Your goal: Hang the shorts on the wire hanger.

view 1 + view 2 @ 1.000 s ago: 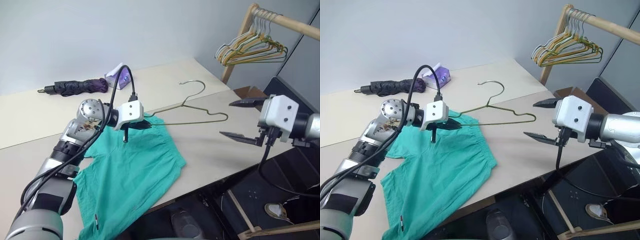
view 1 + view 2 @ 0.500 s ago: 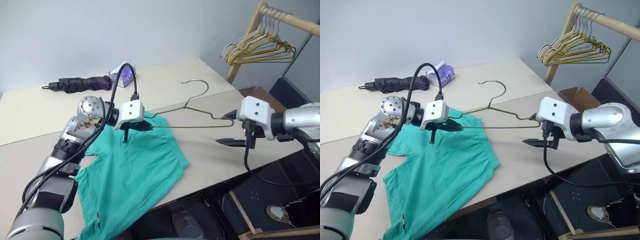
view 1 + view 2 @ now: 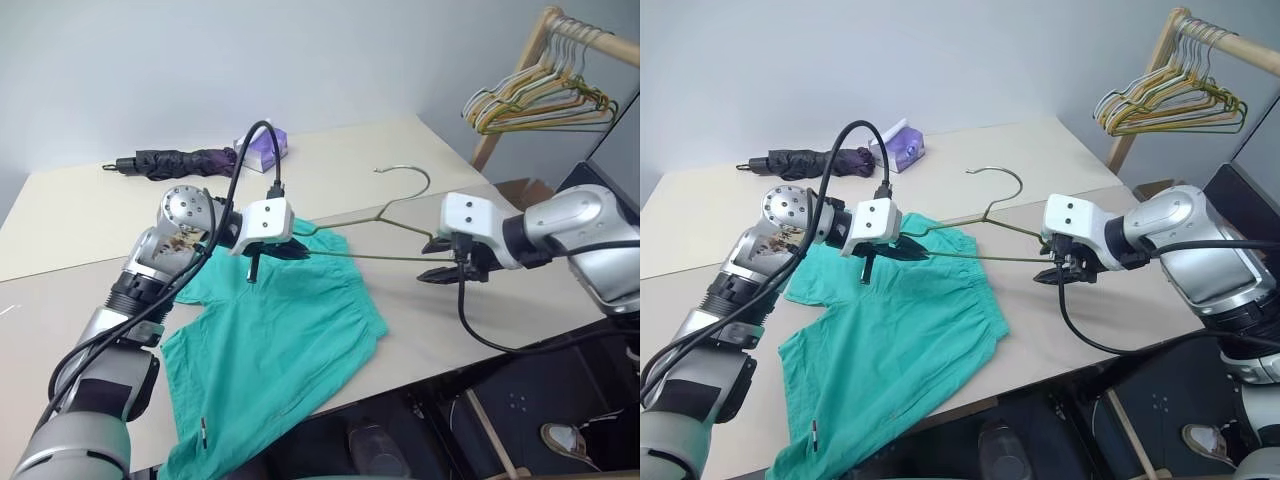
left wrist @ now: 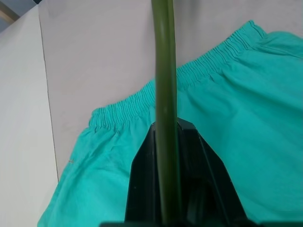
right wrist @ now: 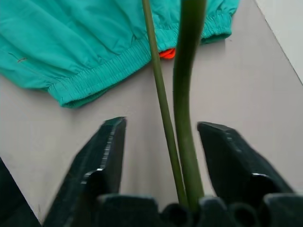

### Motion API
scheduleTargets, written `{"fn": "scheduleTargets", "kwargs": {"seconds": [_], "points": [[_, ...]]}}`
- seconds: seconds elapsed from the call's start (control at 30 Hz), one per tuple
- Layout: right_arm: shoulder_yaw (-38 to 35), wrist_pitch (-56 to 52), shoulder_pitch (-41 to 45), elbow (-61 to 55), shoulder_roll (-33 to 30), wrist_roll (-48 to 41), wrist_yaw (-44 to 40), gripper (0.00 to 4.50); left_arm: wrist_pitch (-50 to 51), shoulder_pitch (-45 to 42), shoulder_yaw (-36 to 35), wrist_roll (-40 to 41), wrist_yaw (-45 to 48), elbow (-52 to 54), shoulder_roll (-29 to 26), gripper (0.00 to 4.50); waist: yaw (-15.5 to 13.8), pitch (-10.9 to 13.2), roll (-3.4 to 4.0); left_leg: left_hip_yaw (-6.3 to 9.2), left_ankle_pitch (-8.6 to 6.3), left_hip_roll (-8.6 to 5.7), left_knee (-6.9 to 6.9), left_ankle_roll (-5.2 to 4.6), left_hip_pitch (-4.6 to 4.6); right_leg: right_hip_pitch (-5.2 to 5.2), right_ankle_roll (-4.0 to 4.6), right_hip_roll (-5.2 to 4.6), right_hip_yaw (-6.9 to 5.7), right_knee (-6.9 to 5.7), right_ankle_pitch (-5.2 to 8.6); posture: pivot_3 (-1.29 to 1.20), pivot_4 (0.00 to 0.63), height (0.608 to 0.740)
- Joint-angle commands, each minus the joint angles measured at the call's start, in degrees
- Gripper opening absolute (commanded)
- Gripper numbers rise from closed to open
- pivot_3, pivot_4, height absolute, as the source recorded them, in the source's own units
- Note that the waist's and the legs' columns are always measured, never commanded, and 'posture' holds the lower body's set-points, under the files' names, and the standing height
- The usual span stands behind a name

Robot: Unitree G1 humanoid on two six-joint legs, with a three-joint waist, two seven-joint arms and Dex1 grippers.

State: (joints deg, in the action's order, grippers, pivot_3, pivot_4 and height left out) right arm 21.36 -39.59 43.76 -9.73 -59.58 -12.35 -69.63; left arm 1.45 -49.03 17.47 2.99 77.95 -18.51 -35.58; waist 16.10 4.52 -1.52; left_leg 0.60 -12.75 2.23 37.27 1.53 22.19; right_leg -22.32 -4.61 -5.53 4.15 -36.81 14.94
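Note:
The teal shorts [image 3: 270,340] lie spread flat on the table [image 3: 440,315], waistband toward the right. The wire hanger [image 3: 370,256] hangs level just above them, hook [image 3: 405,168] pointing away. My left gripper [image 3: 298,252] is shut on the hanger's left shoulder; in the left wrist view the wire [image 4: 163,94] runs out from between the fingers over the waistband. My right gripper [image 3: 435,260] is at the hanger's right end. In the right wrist view its fingers [image 5: 111,142] stand apart on either side of the two wires [image 5: 187,94], with gaps showing, so it is open.
A folded dark umbrella [image 3: 180,160] and a purple tissue box [image 3: 265,148] lie at the back of the table. A wooden rack with a bunch of pastel hangers [image 3: 540,92] stands at the right. The table's front edge runs just beyond the right gripper.
My right gripper swung in from the right, came down to the hanger's right end and narrowed its fingers around the wire. The left gripper kept its hold. The camera has shifted.

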Motion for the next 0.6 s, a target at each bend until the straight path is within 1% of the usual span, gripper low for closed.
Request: {"fn": "scheduleTargets", "kwargs": {"seconds": [0.03,0.17,0.33,0.4,0.43,0.47,0.53,0.6], "points": [[-1.0,-0.8,1.5,-0.7,0.5,1.2,-0.8,1.40,-0.9,-0.3,-0.6,0.0,0.4,2.0,-0.3,0.00,0.0,0.0,0.00,0.00,0.00,0.00,0.00,0.00,0.00,0.00,0.00,0.00,0.00,0.00,0.00,-0.21,0.056,0.740],[-1.5,-0.8,1.6,-1.4,1.1,1.6,-1.5,0.02,-1.0,0.1,-0.8,-0.2,0.8,2.4,-0.4,0.00,0.0,0.0,0.00,0.02,0.00,0.00,0.00,0.00,0.00,-0.01,0.00,0.00,-0.01,-0.01,0.00,-0.21,0.052,0.740],[-2.9,-1.4,0.2,-2.9,1.2,0.6,-1.8,0.02,-1.2,0.4,-0.9,0.4,1.8,2.2,-0.4,0.00,0.0,0.0,0.00,0.03,0.00,0.00,0.00,0.00,0.00,-0.01,0.00,0.00,-0.01,-0.02,0.00,-0.22,0.046,0.740],[-4.6,-1.9,-1.7,-4.2,1.1,-0.8,-1.4,0.00,0.2,0.6,-1.8,2.1,3.2,2.2,-0.6,0.55,0.0,0.0,0.00,0.03,0.00,0.00,0.00,0.00,0.01,-0.01,0.00,0.00,-0.02,-0.02,0.00,-0.22,0.041,0.740],[-6.0,-2.4,-3.7,-5.4,0.6,-1.7,-1.2,0.00,-0.1,0.6,-2.9,4.1,4.9,1.5,-0.5,0.70,0.0,0.0,0.01,0.05,0.00,0.00,0.00,0.00,0.02,0.00,0.00,0.00,-0.04,-0.01,0.00,-0.22,0.039,0.740],[-7.0,-2.8,-5.1,-6.2,0.3,-2.3,-1.0,0.00,-0.4,0.6,-3.6,5.5,6.0,0.9,-0.5,0.97,-0.1,0.0,0.00,0.06,0.00,-0.02,0.00,0.00,0.04,-0.01,0.00,-0.02,-0.05,-0.01,0.00,-0.22,0.038,0.740],[-10.1,-3.6,-10.3,-8.5,-1.3,-4.2,-1.1,0.00,0.5,0.2,-5.8,7.4,5.0,-1.2,0.1,1.56,-0.3,0.0,0.01,0.09,0.00,-0.03,0.01,0.00,0.08,-0.03,0.02,-0.04,-0.08,-0.01,-0.01,-0.21,0.039,0.740],[-14.1,-6.4,-16.0,-10.6,-2.7,-7.1,-0.8,0.00,1.9,0.5,-8.2,9.2,3.9,-3.4,0.1,2.25,-0.9,0.0,0.01,0.10,0.00,-0.04,0.03,0.00,0.08,-0.01,0.00,-0.04,-0.09,-0.01,0.00,-0.20,0.037,0.740]]}}
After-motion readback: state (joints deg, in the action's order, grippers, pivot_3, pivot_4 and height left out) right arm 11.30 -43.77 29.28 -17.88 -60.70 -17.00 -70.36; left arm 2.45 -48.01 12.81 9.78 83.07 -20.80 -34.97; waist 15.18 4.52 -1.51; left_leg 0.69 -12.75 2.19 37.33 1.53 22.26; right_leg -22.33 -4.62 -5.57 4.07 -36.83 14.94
